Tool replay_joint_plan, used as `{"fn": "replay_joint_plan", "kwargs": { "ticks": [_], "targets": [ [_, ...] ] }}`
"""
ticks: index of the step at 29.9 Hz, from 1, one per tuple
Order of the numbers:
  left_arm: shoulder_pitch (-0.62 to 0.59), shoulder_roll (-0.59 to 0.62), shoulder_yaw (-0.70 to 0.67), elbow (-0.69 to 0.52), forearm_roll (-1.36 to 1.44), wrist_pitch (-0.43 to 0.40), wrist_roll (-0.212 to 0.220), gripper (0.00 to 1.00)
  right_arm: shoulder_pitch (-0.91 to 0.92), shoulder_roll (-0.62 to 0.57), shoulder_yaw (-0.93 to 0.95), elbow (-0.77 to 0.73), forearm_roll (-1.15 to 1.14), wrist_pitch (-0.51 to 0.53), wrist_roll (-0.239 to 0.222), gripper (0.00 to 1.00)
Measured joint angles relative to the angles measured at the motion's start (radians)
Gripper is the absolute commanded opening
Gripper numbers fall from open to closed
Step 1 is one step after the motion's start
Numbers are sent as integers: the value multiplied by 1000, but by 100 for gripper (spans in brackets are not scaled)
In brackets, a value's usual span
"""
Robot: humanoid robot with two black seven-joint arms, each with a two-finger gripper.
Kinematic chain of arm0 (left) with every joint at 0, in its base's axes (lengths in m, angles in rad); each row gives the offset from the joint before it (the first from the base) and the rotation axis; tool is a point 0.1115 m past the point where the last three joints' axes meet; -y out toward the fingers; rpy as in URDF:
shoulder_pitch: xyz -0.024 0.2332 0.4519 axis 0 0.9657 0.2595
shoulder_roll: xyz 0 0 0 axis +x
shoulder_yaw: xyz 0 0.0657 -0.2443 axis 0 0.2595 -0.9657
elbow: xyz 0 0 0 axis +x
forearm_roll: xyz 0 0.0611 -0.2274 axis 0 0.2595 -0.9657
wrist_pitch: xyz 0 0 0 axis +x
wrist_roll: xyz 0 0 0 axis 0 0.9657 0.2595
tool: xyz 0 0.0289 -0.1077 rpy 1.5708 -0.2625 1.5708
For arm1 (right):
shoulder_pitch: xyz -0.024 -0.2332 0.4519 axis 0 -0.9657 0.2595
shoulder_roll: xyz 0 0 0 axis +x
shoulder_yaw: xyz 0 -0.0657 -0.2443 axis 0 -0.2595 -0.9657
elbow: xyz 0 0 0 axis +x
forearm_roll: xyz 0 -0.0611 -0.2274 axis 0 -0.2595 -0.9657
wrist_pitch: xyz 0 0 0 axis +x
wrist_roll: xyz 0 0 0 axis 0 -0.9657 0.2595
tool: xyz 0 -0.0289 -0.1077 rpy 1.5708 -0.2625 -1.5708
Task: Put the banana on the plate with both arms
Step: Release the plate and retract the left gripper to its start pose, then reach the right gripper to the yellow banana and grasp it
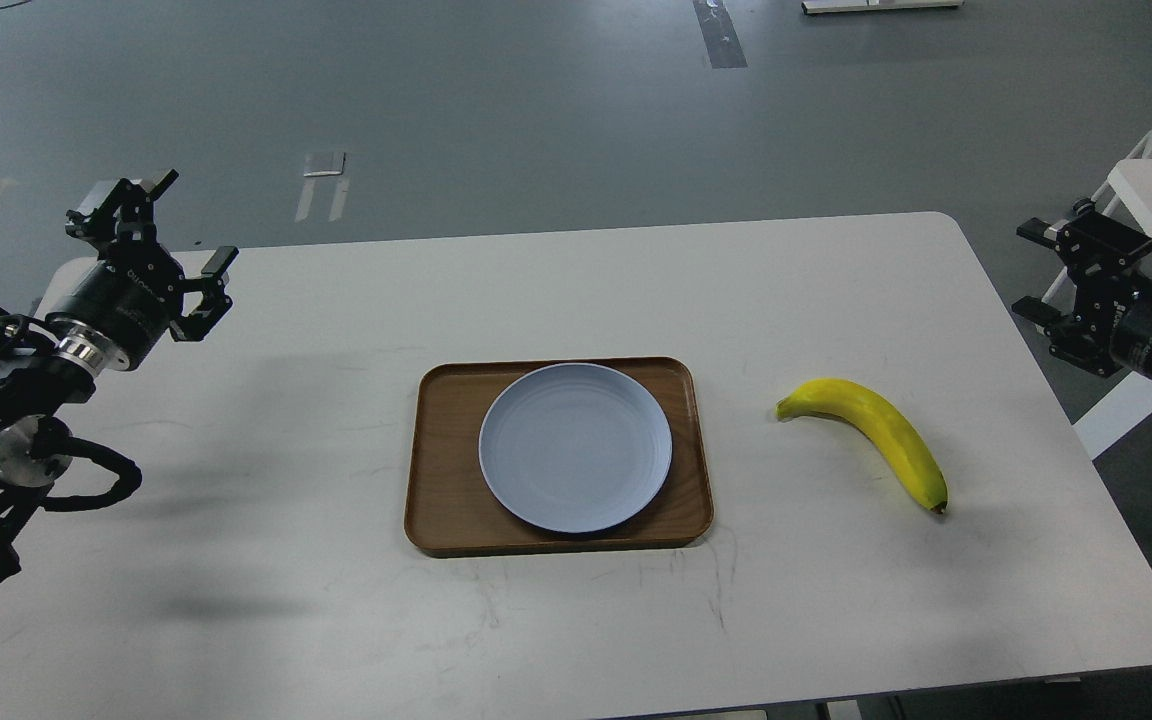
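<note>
The yellow banana (876, 432) lies on the white table to the right of the tray, its dark tip toward the front right. The pale blue-grey plate (576, 447) sits empty on a brown wooden tray (436, 470) at the table's middle. My left gripper (176, 225) is open and empty, raised over the table's far left corner, well away from the plate. My right gripper (1031, 270) is open and empty, past the table's right edge, up and to the right of the banana and apart from it.
The white table (286, 600) has rounded corners, with its right edge close to my right arm. A white wheeled frame (1136, 150) stands on the grey floor at the far right behind the right gripper.
</note>
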Motion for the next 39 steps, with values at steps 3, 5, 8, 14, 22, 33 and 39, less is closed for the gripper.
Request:
{"fn": "replay_joint_plan", "kwargs": {
  "ticks": [3,5,8,14,22,33,39],
  "targets": [
    [0,-9,0,-1,1,0,0,98,54,-9,0,38,-221,0,0,100],
    [0,-12,0,-1,1,0,0,98,75,-27,0,97,-350,0,0,100],
    [0,-14,0,-1,2,0,0,98,88,-58,-1,211,-570,0,0,100],
    [0,-12,-1,-7,0,0,0,98,90,-63,-58,265,-871,-2,0,100],
    [-1,-11,-2,-10,0,0,0,98,155,-14,-235,207,-991,-104,0,100],
    [-1,-13,-1,-10,0,0,0,98,178,166,-311,72,-995,-186,0,96],
    [-1,-13,-1,-10,0,0,0,98,173,207,-373,50,-995,-249,0,90]
  ]
}}
